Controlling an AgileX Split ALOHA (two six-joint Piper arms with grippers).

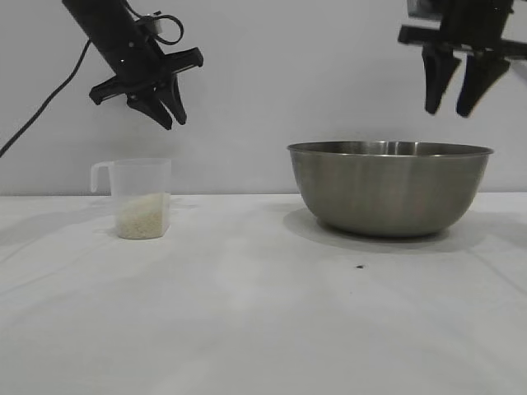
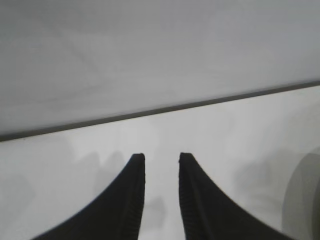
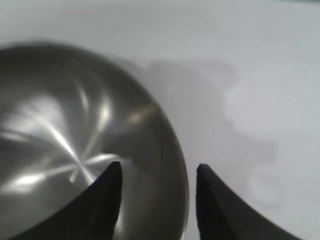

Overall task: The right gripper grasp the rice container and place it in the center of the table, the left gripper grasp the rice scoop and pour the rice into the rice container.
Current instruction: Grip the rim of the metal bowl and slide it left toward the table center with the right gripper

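Note:
The rice container (image 1: pixel 389 188), a wide steel bowl, stands on the white table (image 1: pixel 247 313) right of centre. My right gripper (image 1: pixel 453 111) hangs open above its right rim, holding nothing; in the right wrist view the rice container (image 3: pixel 75 145) lies below, its rim passing between the gripper's (image 3: pixel 157 170) fingers. The rice scoop (image 1: pixel 138 197), a clear cup with a loop handle, stands upright at the left with rice (image 1: pixel 143 216) in its bottom. My left gripper (image 1: pixel 169 119) hovers tilted above the scoop, slightly open and empty. The left wrist view shows the left gripper (image 2: pixel 161 157) over bare table.
A small dark speck (image 1: pixel 360 266) lies on the table in front of the bowl. A black cable (image 1: pixel 45 103) hangs from the left arm toward the left edge. A plain pale wall (image 1: pixel 263 82) stands behind the table.

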